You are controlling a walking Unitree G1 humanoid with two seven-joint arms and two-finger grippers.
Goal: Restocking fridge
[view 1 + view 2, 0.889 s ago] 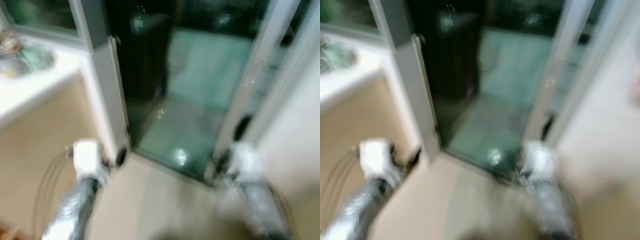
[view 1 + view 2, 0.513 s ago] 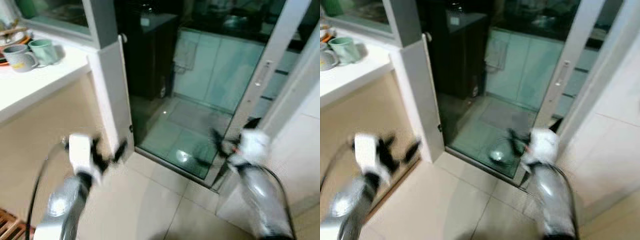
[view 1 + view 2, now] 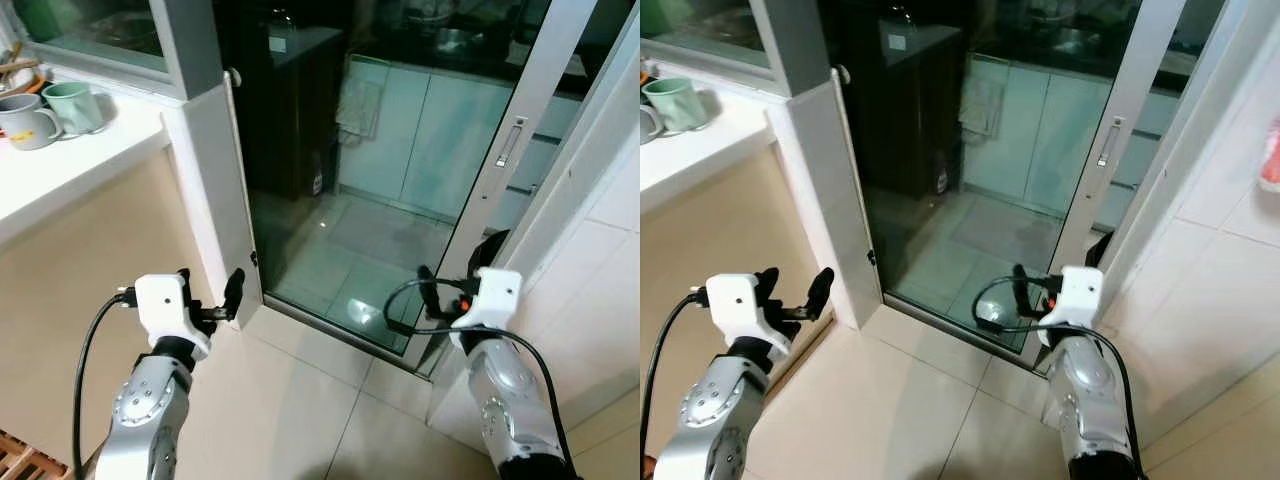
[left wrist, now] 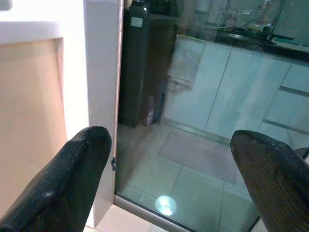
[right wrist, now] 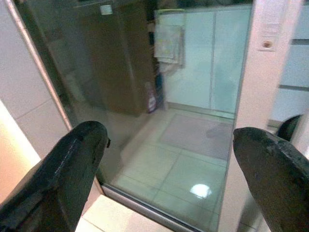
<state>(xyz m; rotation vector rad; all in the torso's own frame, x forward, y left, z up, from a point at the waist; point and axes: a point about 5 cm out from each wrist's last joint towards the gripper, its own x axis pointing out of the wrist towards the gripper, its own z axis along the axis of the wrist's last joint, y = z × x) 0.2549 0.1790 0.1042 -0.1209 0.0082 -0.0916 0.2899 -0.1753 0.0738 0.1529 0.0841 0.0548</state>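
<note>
No fridge or stock item can be seen. A glass sliding door (image 3: pixel 400 190) stands ahead, with a dim kitchen behind it. My left gripper (image 3: pixel 210 291) is held low beside a white pillar (image 3: pixel 215 180), open and empty. My right gripper (image 3: pixel 455 272) hangs near the door's pale frame (image 3: pixel 520 150), also open with nothing in it. In the left wrist view the two black fingers (image 4: pixel 67 183) spread wide toward the glass. The right wrist view has the fingers (image 5: pixel 63 169) apart in the same way.
A white counter (image 3: pixel 60 170) at the left carries two mugs (image 3: pixel 70 105). Behind the glass are a dark cabinet (image 3: pixel 285 100), pale cupboards (image 3: pixel 440 140) and a hanging towel (image 3: pixel 362 105). A tiled wall (image 3: pixel 610 250) closes the right side. Beige floor tiles (image 3: pixel 300 410) lie below.
The head views have gone from blurred to sharp as the camera settled. Both arms stay raised before the glass door, grippers open throughout.
</note>
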